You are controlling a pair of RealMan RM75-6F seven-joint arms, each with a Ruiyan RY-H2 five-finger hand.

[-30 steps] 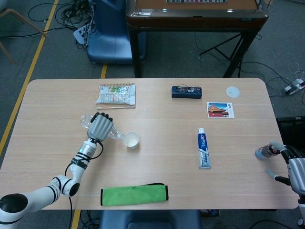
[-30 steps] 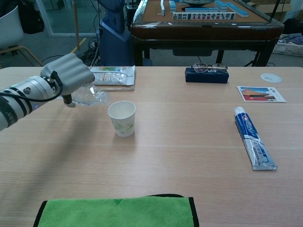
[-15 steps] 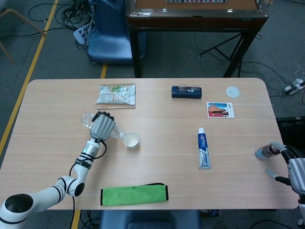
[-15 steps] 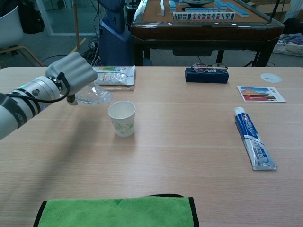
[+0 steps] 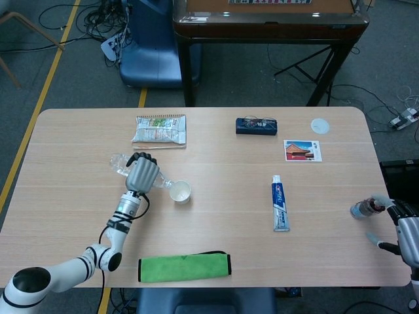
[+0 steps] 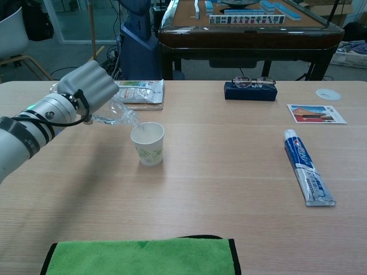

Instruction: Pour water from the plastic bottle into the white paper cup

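Your left hand (image 6: 89, 86) is wrapped around the clear plastic bottle (image 6: 117, 110), which tilts down to the right with its mouth just over the rim of the white paper cup (image 6: 148, 143). The chest view shows that mouth-over-rim relation from the side; the head view, from above, shows the bottle's (image 5: 120, 164) base poking out to the upper left of the hand (image 5: 142, 174) and the open top of the cup (image 5: 180, 191), left of the frame's centre.

Your right hand (image 5: 404, 227) appears only in the head view, at the lower right edge, beside a small dark object (image 5: 362, 209); you cannot tell whether its fingers hold anything.

Further out on the light wooden table (image 5: 216, 163): a green cloth (image 5: 184, 267) at the bottom, a toothpaste tube (image 5: 279, 203) right of centre, a snack packet (image 5: 160, 129), and a dark glasses case (image 6: 250, 90), on which the chest view reveals spectacles.
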